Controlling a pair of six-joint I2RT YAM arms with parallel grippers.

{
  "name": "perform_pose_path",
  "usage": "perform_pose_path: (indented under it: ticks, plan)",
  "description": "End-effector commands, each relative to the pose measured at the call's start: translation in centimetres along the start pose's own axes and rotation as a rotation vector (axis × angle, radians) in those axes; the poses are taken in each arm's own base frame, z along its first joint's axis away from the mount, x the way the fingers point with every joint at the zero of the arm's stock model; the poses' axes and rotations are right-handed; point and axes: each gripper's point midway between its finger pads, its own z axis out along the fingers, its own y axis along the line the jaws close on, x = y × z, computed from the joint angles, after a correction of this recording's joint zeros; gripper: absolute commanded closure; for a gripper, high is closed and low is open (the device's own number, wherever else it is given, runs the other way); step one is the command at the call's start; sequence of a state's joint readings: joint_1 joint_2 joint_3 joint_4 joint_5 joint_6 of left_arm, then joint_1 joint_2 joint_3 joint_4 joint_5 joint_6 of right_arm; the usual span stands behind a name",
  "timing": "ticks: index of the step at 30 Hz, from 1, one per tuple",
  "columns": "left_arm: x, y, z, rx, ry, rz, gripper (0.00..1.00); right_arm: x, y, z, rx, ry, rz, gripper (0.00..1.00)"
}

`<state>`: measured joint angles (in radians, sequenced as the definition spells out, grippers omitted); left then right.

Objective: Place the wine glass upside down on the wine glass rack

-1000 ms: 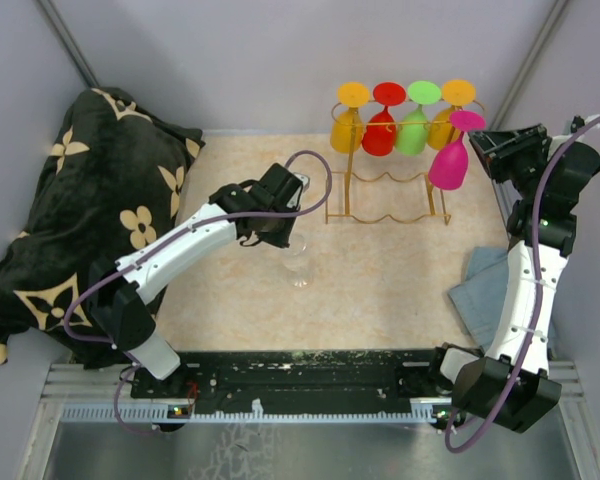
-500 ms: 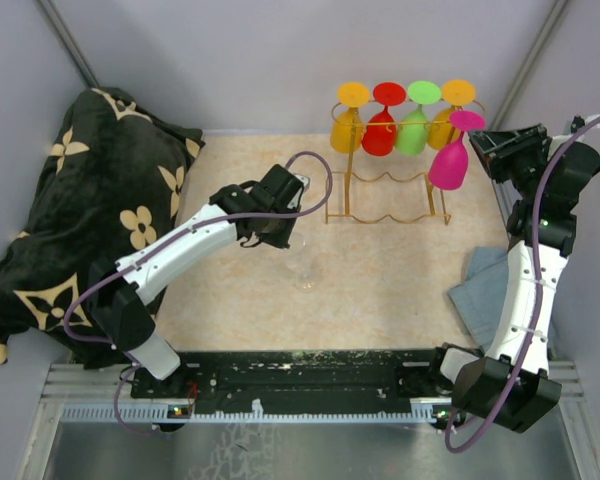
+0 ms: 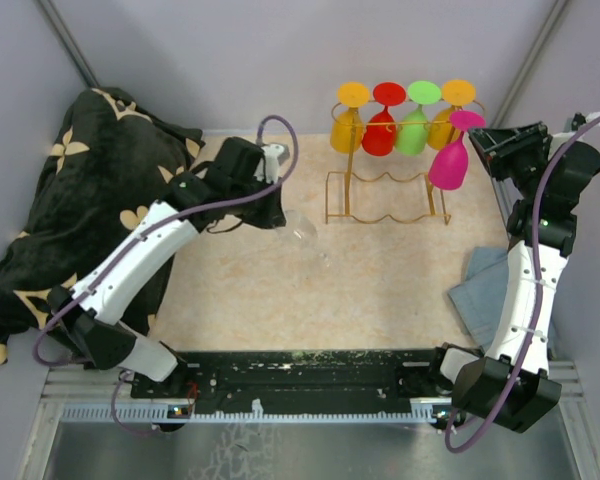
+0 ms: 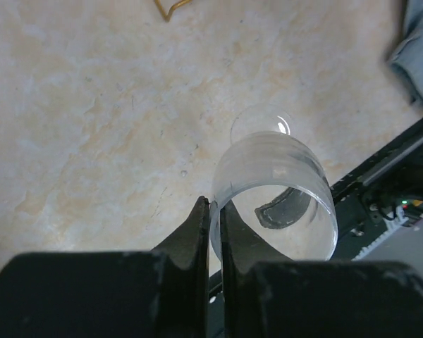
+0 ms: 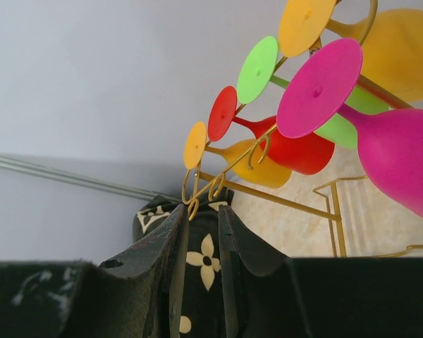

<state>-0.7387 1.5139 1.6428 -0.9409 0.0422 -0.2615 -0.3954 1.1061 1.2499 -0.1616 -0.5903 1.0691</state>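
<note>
The left jaws pinched the glass [image 4: 275, 176] by its rim, likely keeping its foot free for the rack [image 3: 390, 218]; the right jaws stood narrow, empty.

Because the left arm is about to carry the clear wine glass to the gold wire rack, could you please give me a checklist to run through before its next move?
1. Grip: left gripper pinches the rim of the clear stemmed wine glass: ok.
2. Glass inverted: it is tilted, foot pointing away from the gripper, not upside down: not ok.
3. Foot off the table: cannot tell.
4. Free slot: thin gold wire rack, near rail looks free left of the hanging magenta wine glass: ok.
5. Right gripper empty, jaws apart, right of the rack: ok.
</note>
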Motion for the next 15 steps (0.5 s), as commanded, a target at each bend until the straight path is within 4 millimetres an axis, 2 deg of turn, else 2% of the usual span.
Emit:
perform_pose_path:
  ticks: [1, 4, 10, 15]
  plan:
    - [-4.1, -1.2, -4.8, 0.235, -0.154, -0.052, 1.00, -0.3, 2.9, -0.9, -0.096, -0.020, -0.057, 0.75]
    - [-5.6, -0.7, -6.5, 0.345, -0.223, -0.093, 1.00, 0.0, 3.5, -0.7, -0.125, -0.009, -0.062, 0.75]
    - [-8.3, -2.1, -9.7, 0.601, -0.347, -0.063, 1.00, 0.8, 5.7, -0.4, -0.199, 0.025, -0.106, 0.75]
    - [-9.5, -3.3, -12.8, 0.844, -0.436, -0.018, 1.00, 2.0, 8.2, -0.6, -0.294, 0.075, -0.168, 0.74]
